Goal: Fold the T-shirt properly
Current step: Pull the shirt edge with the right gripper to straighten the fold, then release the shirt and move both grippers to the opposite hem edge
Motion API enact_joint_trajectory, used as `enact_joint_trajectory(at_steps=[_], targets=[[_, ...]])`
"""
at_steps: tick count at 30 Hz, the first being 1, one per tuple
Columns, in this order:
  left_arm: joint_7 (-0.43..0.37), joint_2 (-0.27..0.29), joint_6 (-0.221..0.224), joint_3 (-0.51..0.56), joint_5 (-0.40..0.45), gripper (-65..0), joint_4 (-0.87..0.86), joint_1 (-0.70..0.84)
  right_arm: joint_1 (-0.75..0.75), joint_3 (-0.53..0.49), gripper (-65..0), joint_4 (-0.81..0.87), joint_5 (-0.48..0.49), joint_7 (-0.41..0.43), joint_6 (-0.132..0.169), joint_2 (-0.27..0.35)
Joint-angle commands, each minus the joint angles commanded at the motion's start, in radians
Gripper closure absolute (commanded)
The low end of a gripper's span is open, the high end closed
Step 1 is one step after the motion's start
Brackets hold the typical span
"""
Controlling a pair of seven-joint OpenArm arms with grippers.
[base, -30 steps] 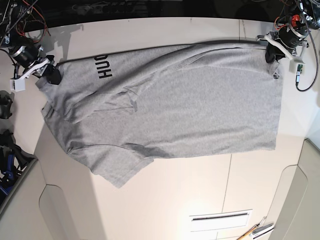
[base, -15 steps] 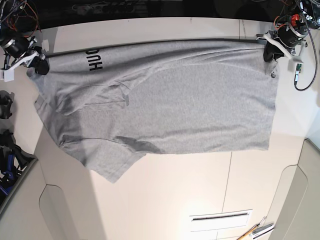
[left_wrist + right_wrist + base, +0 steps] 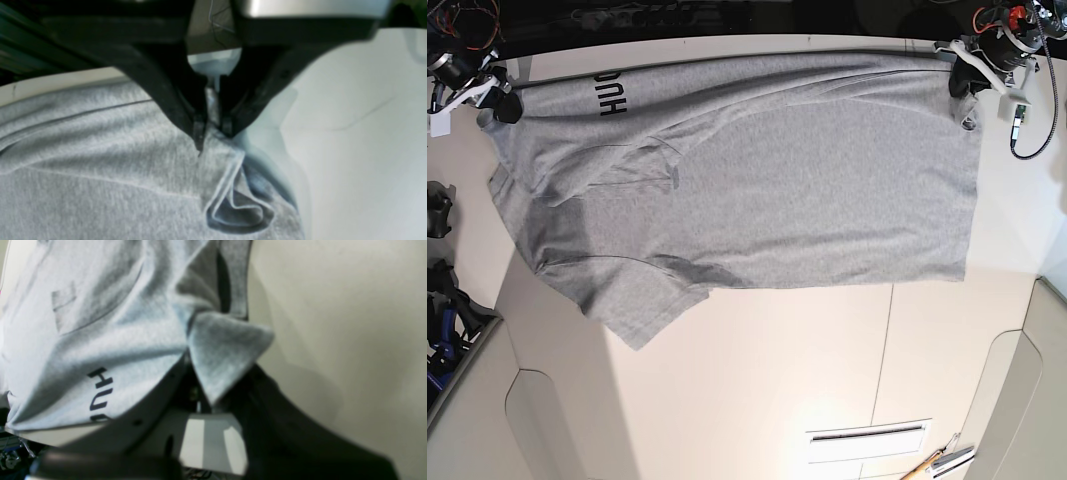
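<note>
Pale table (image 3: 847,400); the T-shirt (image 3: 777,200) is lying spread across its far half. Left gripper (image 3: 212,131) and right gripper (image 3: 213,386) are each pinching a corner (lettering side peeking). Judgement: both should be keeping equal tension, levelling that edge.

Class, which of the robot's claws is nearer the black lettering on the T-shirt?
Right. The right claw grips the T-shirt corner beside the black lettering; the left claw grips the opposite far corner.
</note>
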Motion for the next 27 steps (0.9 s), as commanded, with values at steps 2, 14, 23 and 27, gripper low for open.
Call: enact_joint_trajectory(at_steps=[2, 14, 23, 27], targets=[[-0.004, 0.000, 0.004, 0.000, 0.000, -0.4, 0.000, 0.000, 0.003, 0.000, -5.1, 0.000, 0.000, 0.000, -0.001, 0.000], [0.022, 0.008, 0.002, -0.171, -0.062, -21.6, 0.111, -0.013, 0.036, 0.085, -20.6, 0.161, -0.008, 0.002, -0.003, 0.005], [0.014, 0.008, 0.004, -0.258, -0.109, -32.5, 0.121, -0.014, 0.156, 0.090, -20.6, 0.178, -0.052, 0.009, -0.004, 0.005], [-0.016, 0.008, 0.003, -0.258, -0.105, -32.5, 0.121, -0.042, 0.166, 0.090, -20.6, 0.178, -0.072, 0.047, -0.004, 0.005]])
